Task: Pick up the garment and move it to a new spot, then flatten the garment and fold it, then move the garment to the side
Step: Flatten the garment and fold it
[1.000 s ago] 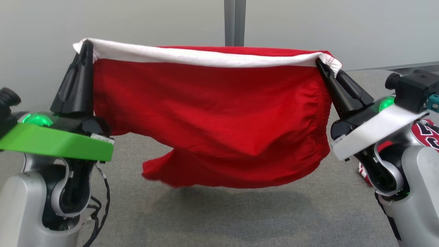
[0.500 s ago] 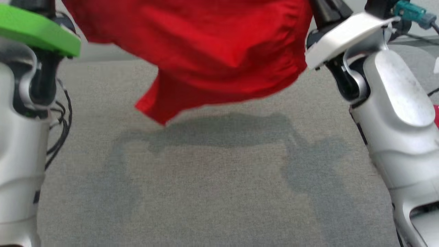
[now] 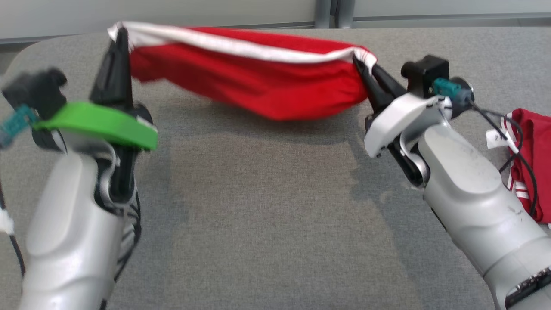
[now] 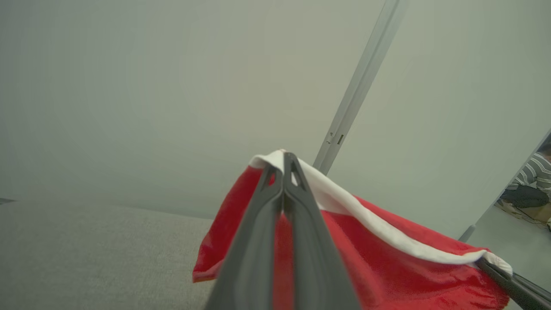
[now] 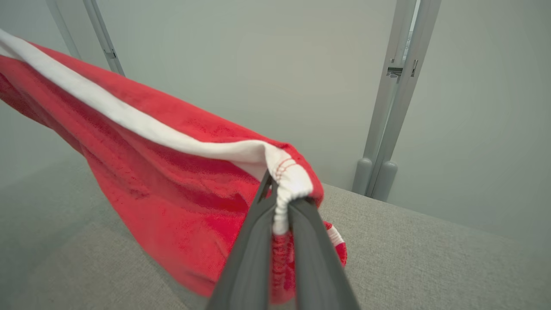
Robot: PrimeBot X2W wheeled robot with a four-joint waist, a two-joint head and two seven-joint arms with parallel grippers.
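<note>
Two pinches carry the load. The left end effector (image 3: pixel 120 36) and the right end effector (image 3: pixel 360 65) are each closed narrow on one end of the white side stripe of the red garment (image 3: pixel 258 86). Both wrist views show cloth bunched between closed fingers.

The red garment hangs stretched between them over the far edge of the grey worktop (image 3: pixel 267 206), reaching from near the far left corner toward the right. Its lower hem sags toward the surface. That part is blurred, so it may or may not be touching.

The step in hand looks like the carry to a new spot, on the verge of flattening. The next move calls for lowering both arms together while drawing toward the near edge, with the side stripe taut so the cloth lays out without tucking under. A second red garment (image 3: pixel 531 146) lies at the right edge, well apart, and the lay-down should stay off it.
</note>
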